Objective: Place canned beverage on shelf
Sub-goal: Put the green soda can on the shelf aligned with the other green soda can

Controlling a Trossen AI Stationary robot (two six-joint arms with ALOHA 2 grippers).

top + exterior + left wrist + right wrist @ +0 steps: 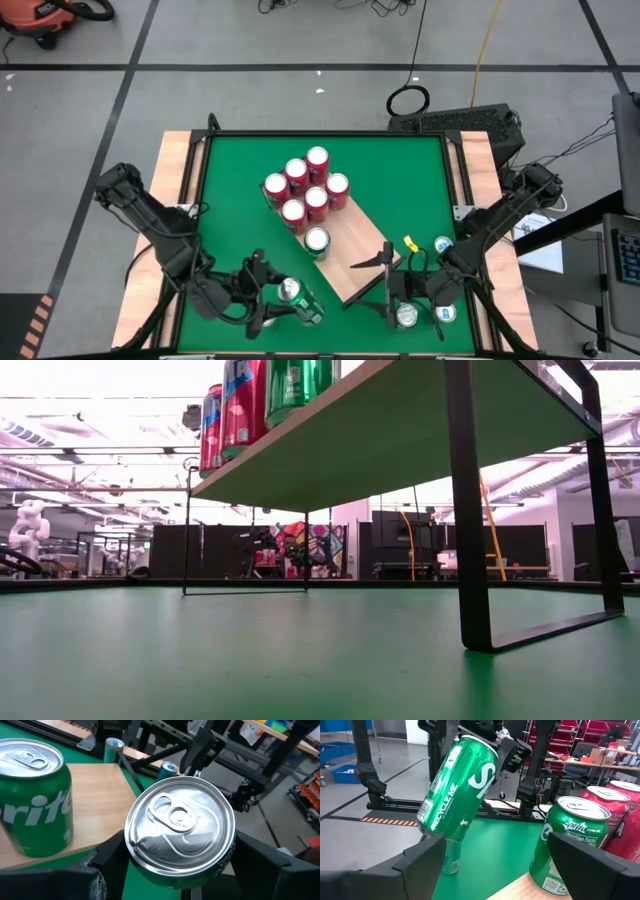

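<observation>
Now left gripper (272, 303) jaws clamp a tilted green can (298, 300) nr shelf (350, 250); right gripper (392, 300) jaws apart, empty.

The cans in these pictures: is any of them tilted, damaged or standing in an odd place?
Only one. The green aluminium can held in the left gripper leans clearly off upright, above the green table. The red cans and the other green can stand upright on the light wooden shelf. No dents or spills show.

Both arms (150, 215) are matte black — chunky jointed links, thin black cables alongside, ending in broad, flat black fingers (415, 865).
</observation>
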